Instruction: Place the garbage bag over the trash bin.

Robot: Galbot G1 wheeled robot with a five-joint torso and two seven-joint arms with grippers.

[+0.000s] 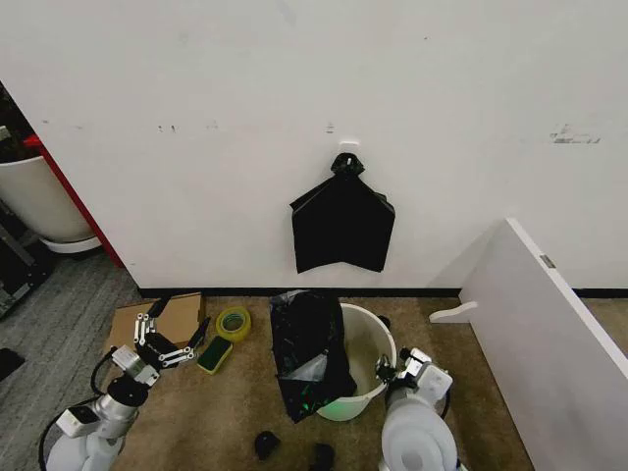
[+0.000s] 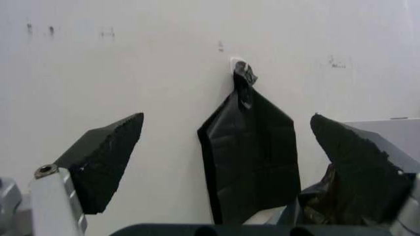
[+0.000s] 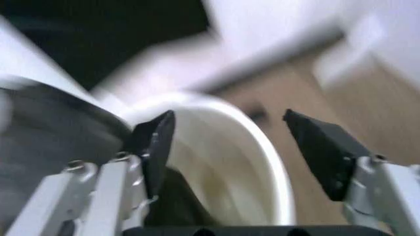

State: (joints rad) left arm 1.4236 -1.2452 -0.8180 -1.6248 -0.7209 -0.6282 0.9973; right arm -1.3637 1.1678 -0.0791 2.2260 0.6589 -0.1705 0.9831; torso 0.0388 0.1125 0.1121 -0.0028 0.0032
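Observation:
The cream-white trash bin stands on the brown floor below the wall. The glossy black garbage bag hangs crumpled over the bin's left rim, part inside and part down the outside. My right gripper is open at the bin's right rim. In the right wrist view its fingers straddle the rim with nothing between them, and the bag shows as a dark blur beside it. My left gripper is open and well left of the bin. In the left wrist view it faces the wall.
A flat black bag hangs knotted from a wall hook. On the floor to the left lie a cardboard box, a yellow tape roll and a green sponge. A white board leans at right. A white tub stands far left.

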